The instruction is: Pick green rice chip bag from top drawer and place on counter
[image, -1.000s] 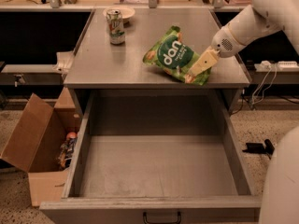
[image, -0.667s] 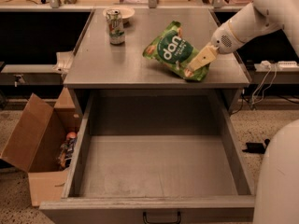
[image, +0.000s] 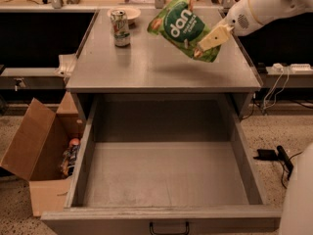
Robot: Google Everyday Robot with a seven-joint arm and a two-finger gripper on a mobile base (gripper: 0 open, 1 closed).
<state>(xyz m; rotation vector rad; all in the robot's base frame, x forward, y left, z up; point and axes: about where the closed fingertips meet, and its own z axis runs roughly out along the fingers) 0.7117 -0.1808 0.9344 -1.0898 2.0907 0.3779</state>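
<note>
The green rice chip bag (image: 180, 26) hangs in the air above the right part of the counter (image: 146, 67), tilted, with its dark round logo facing me. My gripper (image: 209, 40) comes in from the upper right and is shut on the bag's lower right corner. A shadow lies on the counter under the bag. The top drawer (image: 166, 180) is pulled fully open below the counter, and its grey inside holds nothing. Its dark handle (image: 168, 227) shows at the bottom edge.
A green-white soda can (image: 120, 28) stands on the counter's back left, with a white bowl (image: 126, 13) behind it. An open cardboard box (image: 36, 155) with items sits on the floor left of the drawer. Cables (image: 279, 82) and a dark plug lie on the floor at right.
The bag has gone up off the counter surface in my gripper and moved a little farther back. The drawer has stayed open.
</note>
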